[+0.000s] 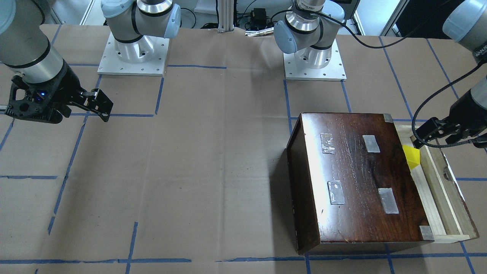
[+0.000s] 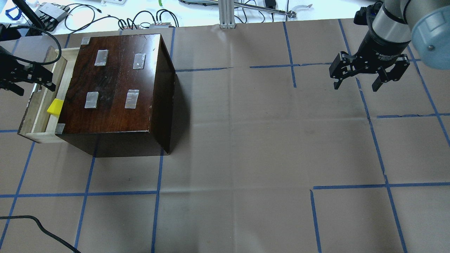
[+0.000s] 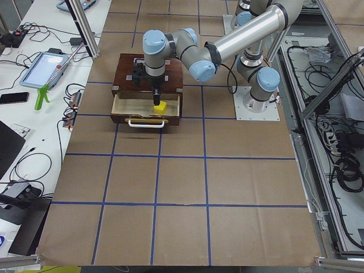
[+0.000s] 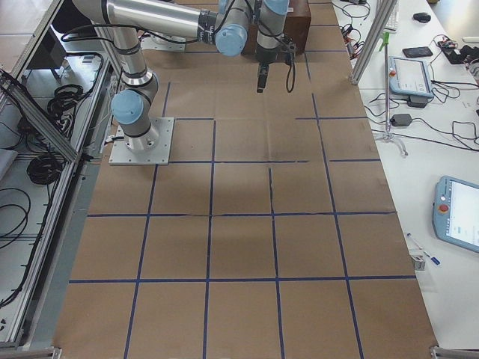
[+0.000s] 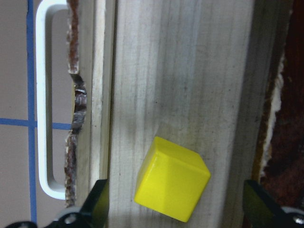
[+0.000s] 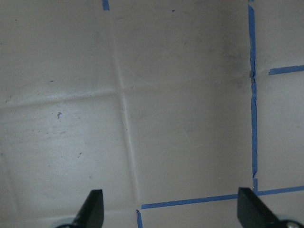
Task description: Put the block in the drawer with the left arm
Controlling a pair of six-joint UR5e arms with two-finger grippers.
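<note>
The block [image 5: 172, 179] is lying free in the drawer [image 5: 190, 71], on the left arm's side of the bench [image 2: 246, 140]. The left gripper [image 5: 176, 202] is hanging released above it. Probably best now: rising straight up, avoiding the drawer walls.

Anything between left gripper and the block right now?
No. In the left wrist view the left gripper hangs open above the block, which rests on the drawer floor; only open space separates them.
</note>
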